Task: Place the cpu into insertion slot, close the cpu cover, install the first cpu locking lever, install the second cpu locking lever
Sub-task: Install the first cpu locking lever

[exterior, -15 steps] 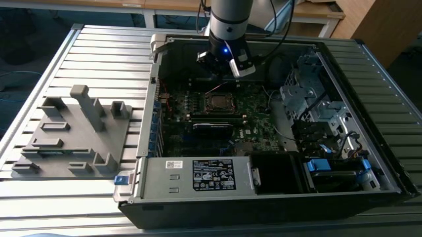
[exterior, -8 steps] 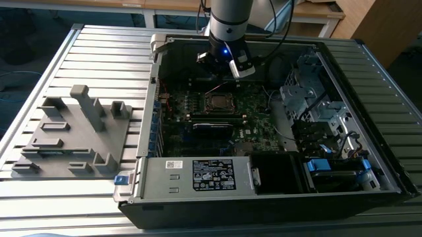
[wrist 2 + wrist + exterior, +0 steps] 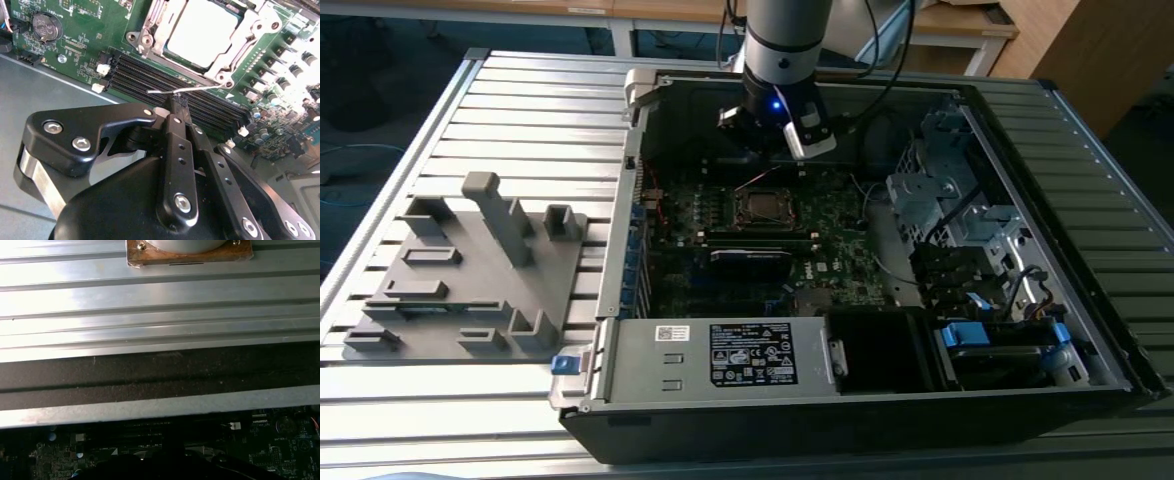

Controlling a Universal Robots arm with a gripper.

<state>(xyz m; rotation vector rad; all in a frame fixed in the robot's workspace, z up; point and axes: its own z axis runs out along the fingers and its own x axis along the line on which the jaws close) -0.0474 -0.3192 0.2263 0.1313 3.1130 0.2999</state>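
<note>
In the second wrist view the cpu (image 3: 200,32), a flat square with a pale metal top, lies in the insertion slot (image 3: 223,79) on the green board. The cpu cover (image 3: 150,27), a silvery frame, lies down around it. A thin wire locking lever (image 3: 157,91) runs along the socket's edge beside the memory slots. My gripper (image 3: 176,101) is shut, its black fingertips right at this wire; whether they pinch it I cannot tell. In the exterior view the gripper (image 3: 767,165) hangs inside the case just behind the insertion slot (image 3: 761,205).
Long black memory slots (image 3: 145,77) lie between my fingers and the socket. A coin battery (image 3: 45,27) sits on the board. The grey power supply box (image 3: 720,355) fills the case's front, drive bays (image 3: 947,200) the exterior view's right. A grey fixture plate (image 3: 467,270) lies outside.
</note>
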